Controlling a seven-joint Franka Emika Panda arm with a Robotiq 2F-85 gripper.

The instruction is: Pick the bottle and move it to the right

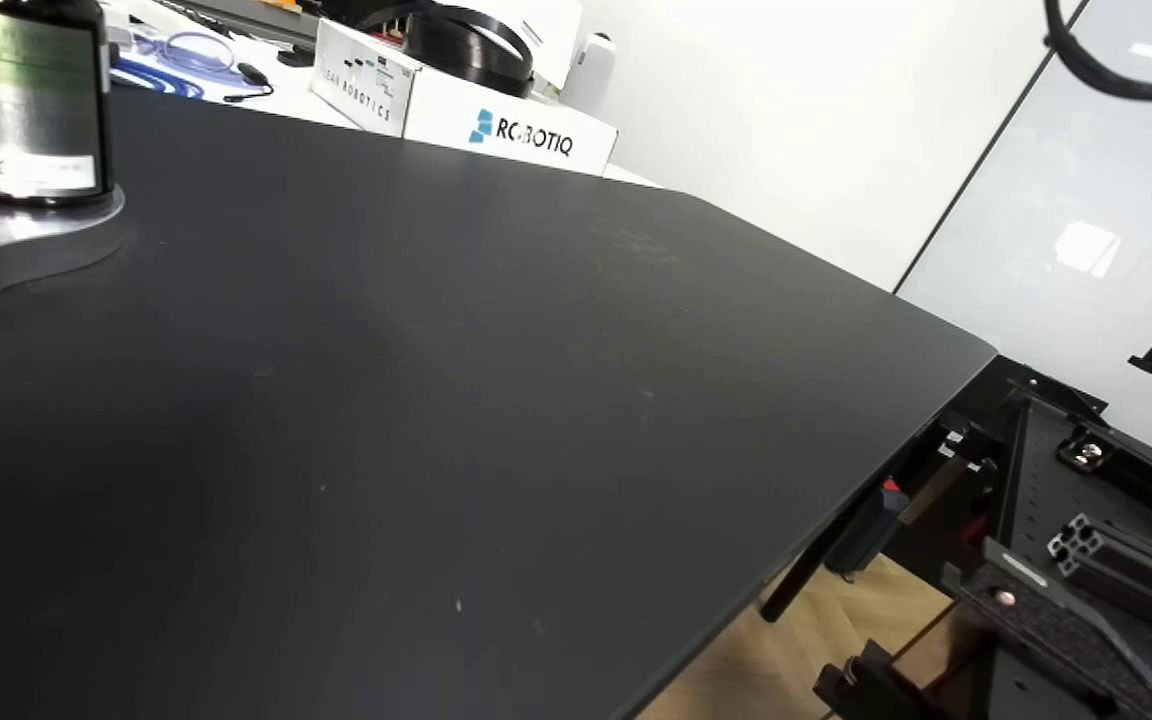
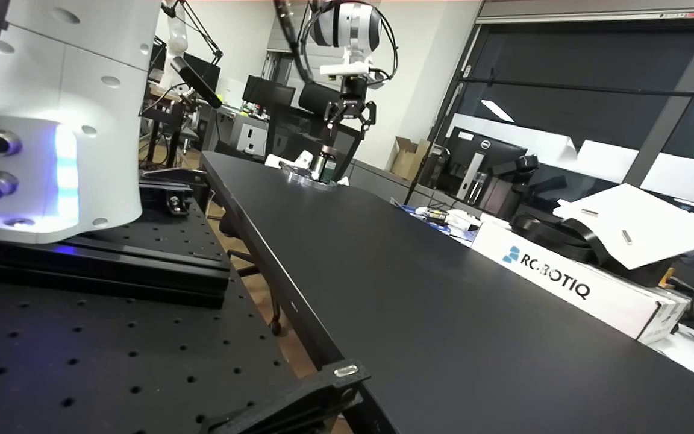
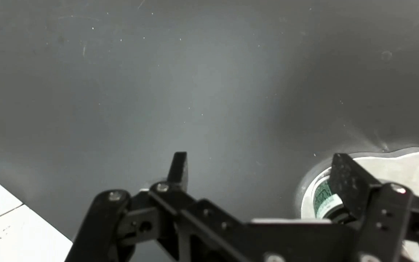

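The bottle is dark with a silvery-green label band and stands upright on a flat silvery metal plate, cut off by the left edge in an exterior view. In an exterior view the bottle is small, on the plate at the far end of the table. My gripper hangs above it, apart from it and slightly to the right there. In the wrist view my gripper is open with nothing between its fingers. The bottle shows low on the right, partly hidden behind the right finger.
The black table has a long edge beside the robot base and its perforated mount. A white Robotiq box stands along the opposite edge, with cables and a monitor beyond. A white surface shows lower left.
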